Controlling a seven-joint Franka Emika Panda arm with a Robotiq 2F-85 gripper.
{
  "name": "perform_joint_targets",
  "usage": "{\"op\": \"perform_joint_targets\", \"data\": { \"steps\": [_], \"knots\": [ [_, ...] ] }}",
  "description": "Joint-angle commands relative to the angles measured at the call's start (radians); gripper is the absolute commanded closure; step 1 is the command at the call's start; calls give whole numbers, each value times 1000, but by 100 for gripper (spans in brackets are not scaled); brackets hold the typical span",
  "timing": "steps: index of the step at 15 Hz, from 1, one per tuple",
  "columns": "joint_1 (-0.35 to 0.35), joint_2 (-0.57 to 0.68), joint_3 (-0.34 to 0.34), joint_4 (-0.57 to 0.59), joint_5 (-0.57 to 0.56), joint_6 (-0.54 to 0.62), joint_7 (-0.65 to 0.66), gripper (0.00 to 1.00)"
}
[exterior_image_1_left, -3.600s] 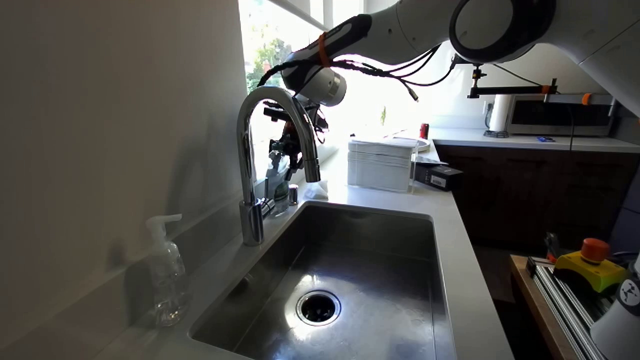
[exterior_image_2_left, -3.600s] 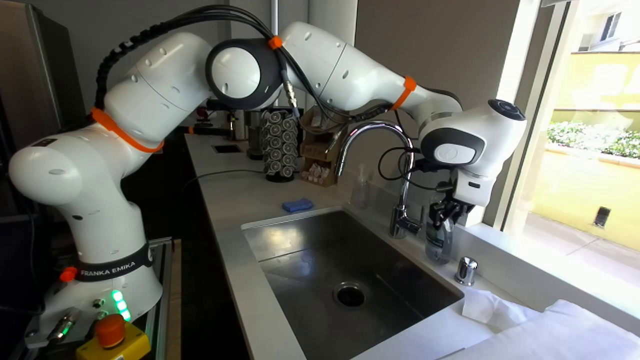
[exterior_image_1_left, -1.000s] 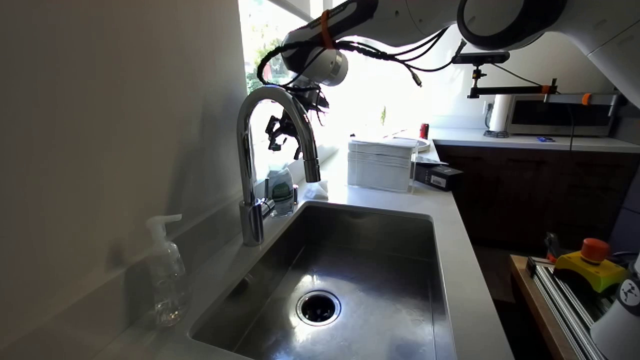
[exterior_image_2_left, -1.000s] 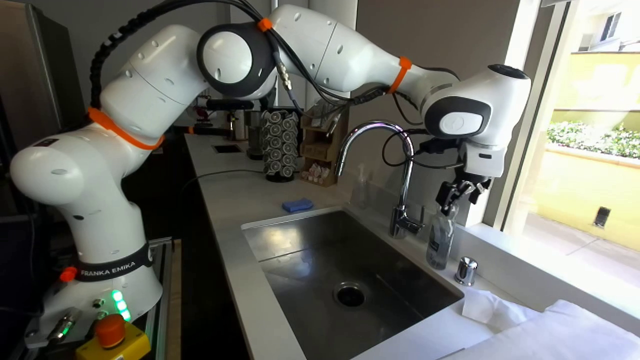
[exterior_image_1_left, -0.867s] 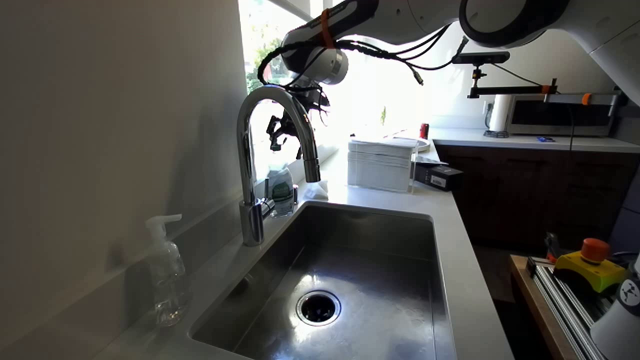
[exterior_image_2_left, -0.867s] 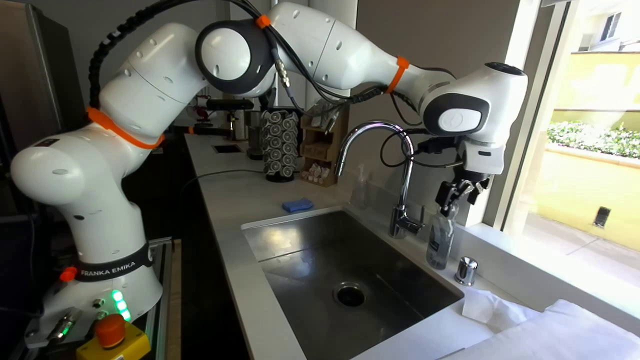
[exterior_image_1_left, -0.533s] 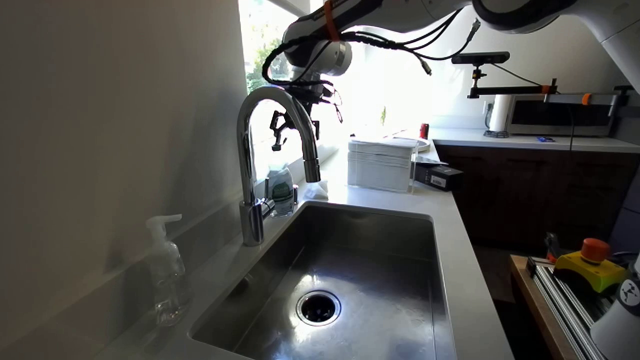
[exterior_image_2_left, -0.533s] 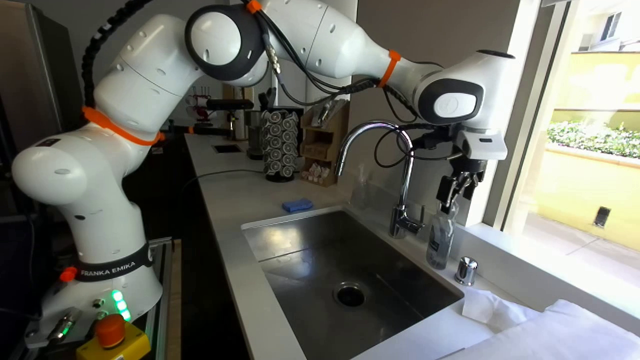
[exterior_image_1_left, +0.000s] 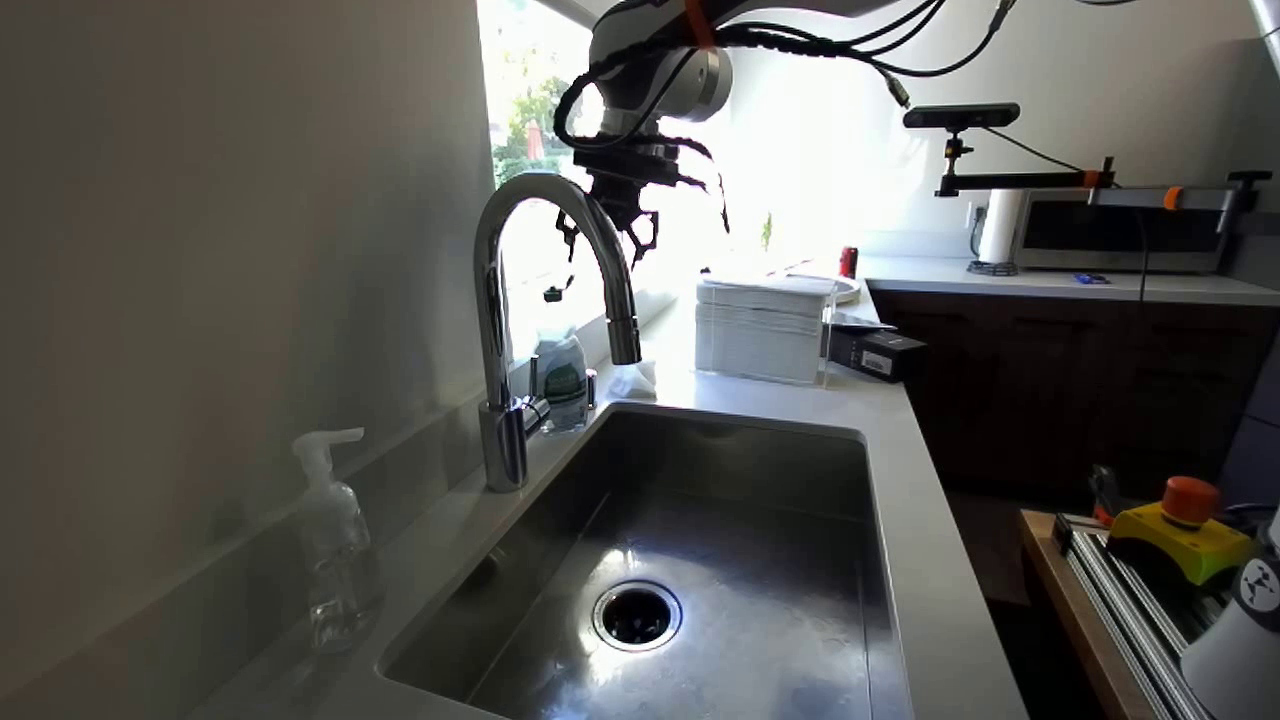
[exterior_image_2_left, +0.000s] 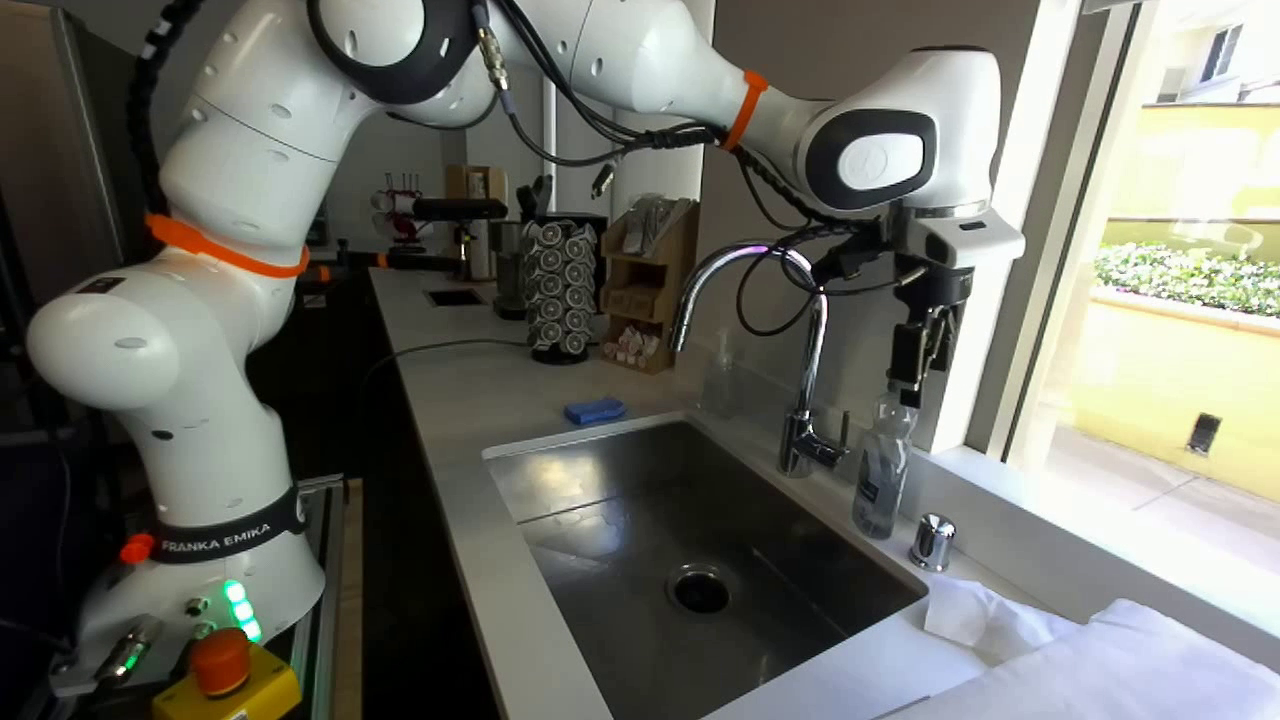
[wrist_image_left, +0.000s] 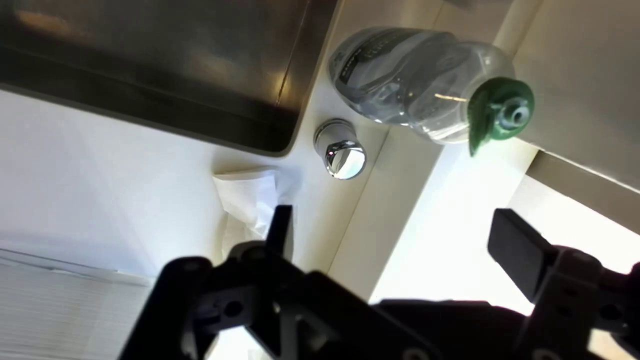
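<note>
My gripper stands open in the wrist view, its two black fingers wide apart with nothing between them. A clear bottle with a green cap lies ahead of the fingertips, apart from them. In an exterior view the bottle is upright on the counter behind the sink, and the gripper hangs just above its top. The curved chrome faucet partly hides the gripper in an exterior view, where the bottle's label shows beside the faucet base.
A steel sink lies in front of the bottle. Close by are a chrome cap and crumpled white paper. Further off stand a clear pump bottle, a blue sponge, a stack of white towels and a black box.
A few seconds ago the gripper was down around the bottle. It has since risen above it and turned, while the bottle stays on the counter. The jaws have opened wider over the last second.
</note>
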Motion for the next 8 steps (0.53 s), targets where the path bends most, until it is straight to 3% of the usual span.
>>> {"op": "perform_joint_targets", "data": {
  "steps": [1, 8],
  "knots": [
    [23, -85, -12, -134, 2, 88, -89, 0],
    [34, -145, -8, -205, 19, 104, -201, 0]
  ]
}}
